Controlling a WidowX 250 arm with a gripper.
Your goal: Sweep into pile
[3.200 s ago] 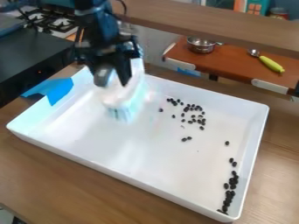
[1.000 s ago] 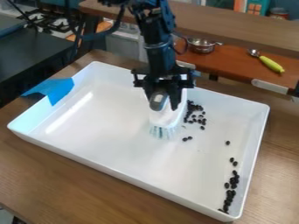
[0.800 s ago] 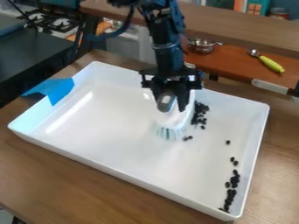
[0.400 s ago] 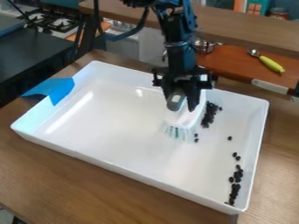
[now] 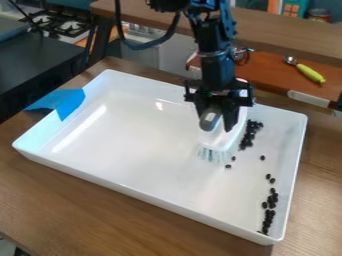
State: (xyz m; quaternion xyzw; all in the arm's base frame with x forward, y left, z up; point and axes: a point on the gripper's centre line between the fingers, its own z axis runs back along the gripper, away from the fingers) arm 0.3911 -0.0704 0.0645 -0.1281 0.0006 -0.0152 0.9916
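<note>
The pincer (image 5: 220, 125) gripped a scrub brush (image 5: 218, 141) beside black beans (image 5: 249, 135) near the far right corner of the tray (image 5: 140, 194); gathering them neatly needed low bristles (image 5: 213, 154) and a slow, even push.

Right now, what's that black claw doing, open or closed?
Gripper: closed on the white brush, with the bristles down in the white tray, just left of the black beans in the picture.

A green-handled scoop (image 5: 310, 73) lies on the reddish-brown shelf (image 5: 270, 70) behind
</note>
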